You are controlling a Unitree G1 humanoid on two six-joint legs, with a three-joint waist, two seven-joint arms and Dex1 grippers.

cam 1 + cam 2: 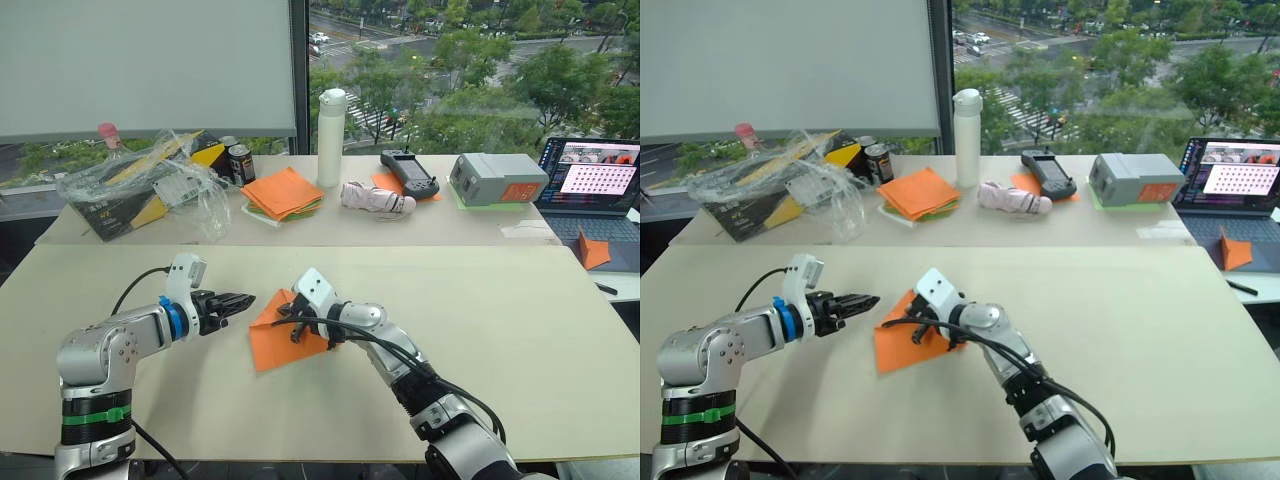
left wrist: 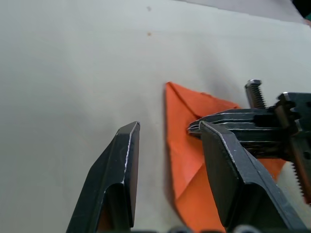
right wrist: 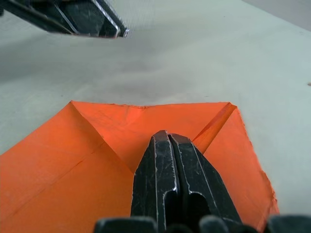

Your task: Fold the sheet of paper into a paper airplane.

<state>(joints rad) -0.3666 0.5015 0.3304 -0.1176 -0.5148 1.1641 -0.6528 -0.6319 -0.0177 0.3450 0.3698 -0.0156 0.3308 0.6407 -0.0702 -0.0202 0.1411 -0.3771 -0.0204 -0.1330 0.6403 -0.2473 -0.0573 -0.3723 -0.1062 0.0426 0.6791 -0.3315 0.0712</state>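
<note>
Pressing down on the sheet of paper (image 1: 283, 335), the right gripper (image 3: 167, 141) has its jaws shut together, tips resting flat on the orange surface rather than pinching it. The sheet lies on the near worktop (image 1: 520, 330), roughly midway between the two arms, partly folded: two corner flaps meet toward a blunt point, so this looks like the early nose-forming step, with creases being flattened. The left gripper (image 1: 240, 299) hovers just beside the sheet's far-left tip, jaws parted and holding nothing. In the head views the folded point aims away from the robot and slightly to its left, toward the left gripper, and the long axis seems to run from that tip back toward the robot's right, though the right arm hides part of it. The next move probably calls for the left jaws to catch a free edge while the right keeps the sheet pinned, without dragging it.
</note>
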